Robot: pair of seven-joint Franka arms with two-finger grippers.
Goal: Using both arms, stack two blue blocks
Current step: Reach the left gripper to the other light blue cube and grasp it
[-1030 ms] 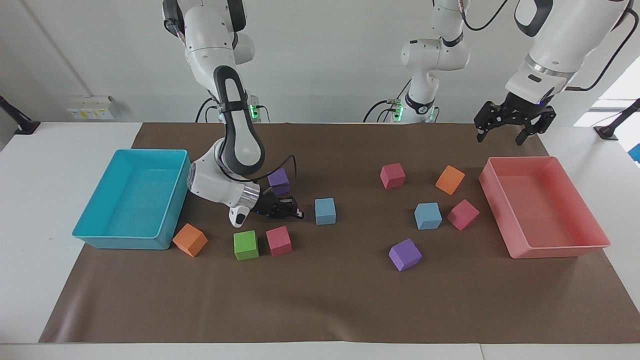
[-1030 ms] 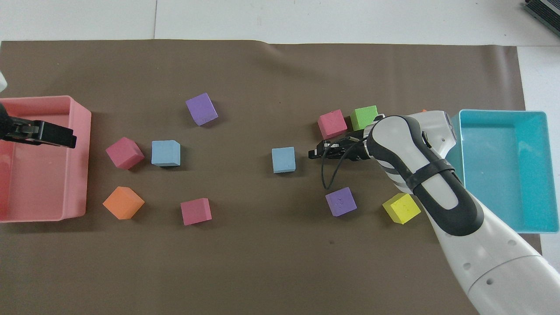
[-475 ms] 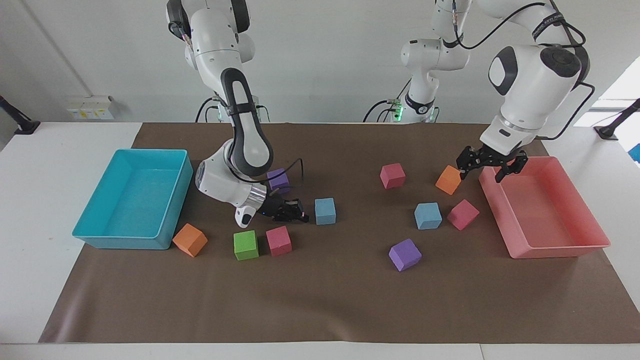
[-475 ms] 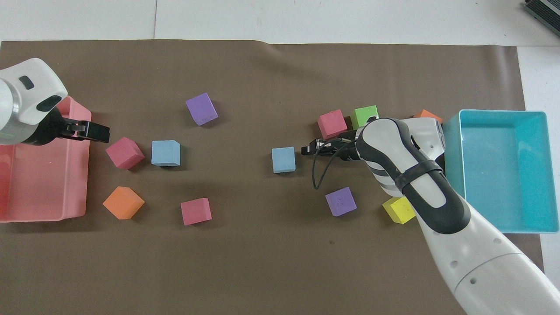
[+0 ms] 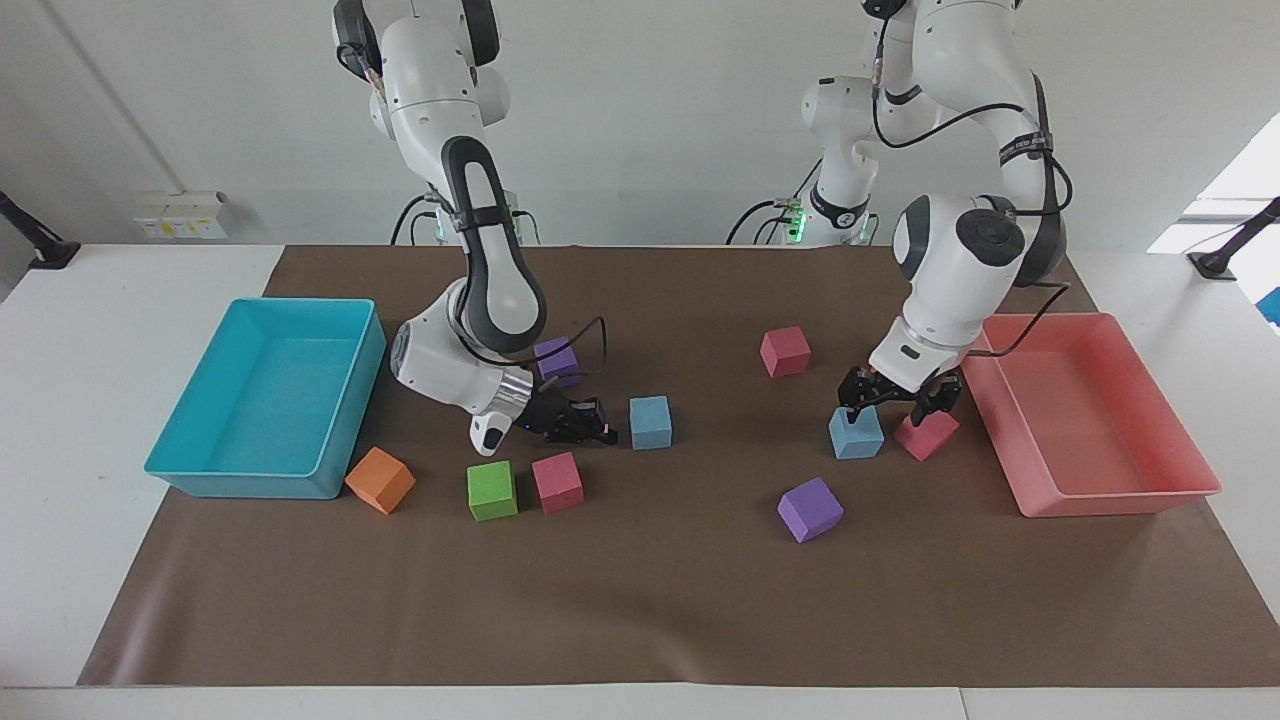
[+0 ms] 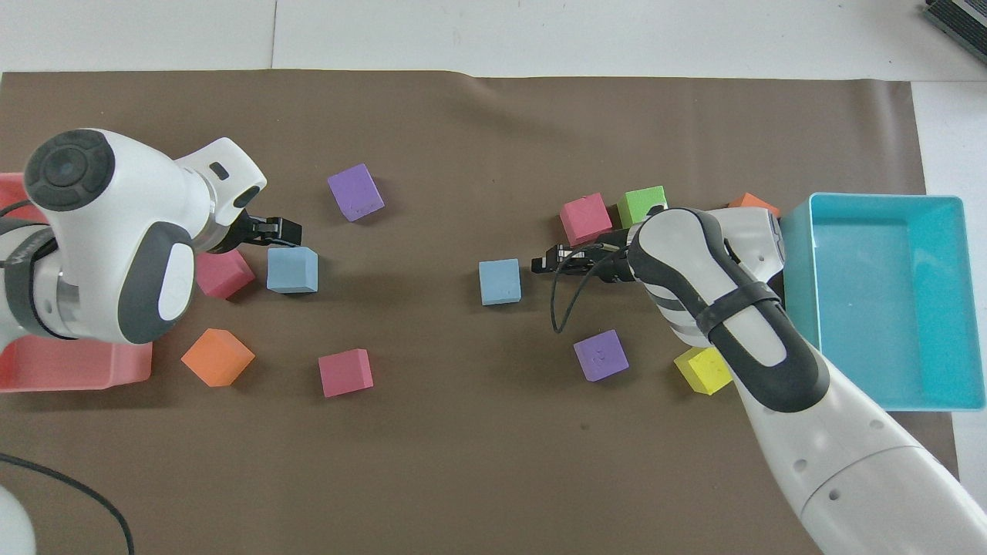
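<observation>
The left gripper hangs with its jaws spread wide just above the blue block toward the left arm's end of the bench, one finger over that block and the other over the pink block that sits just beside it, near the pink tray. The likeliest fault here is a descent that straddles the wrong gap: a finger could land on the blue block's top and tip it, or catch the pink neighbour and drag both. The right gripper lies low over the bench with its fingertips shut on nothing, pointed at the other blue block near the middle and just short of it. With the jaws closed it cannot take that block; if it advances like this it would only shove the light cube along the cover. Its cable loop hangs near the purple block and could brush it. The green block and a second pink block sit close by and could be knocked by the wrist. The bench is white and carries a brown matte cover, smooth apart from a faint ripple at one edge, so foam cubes should slide rather than grip. A turquoise tray stands at the right arm's end. The wall is plain white, with a socket strip on it.
</observation>
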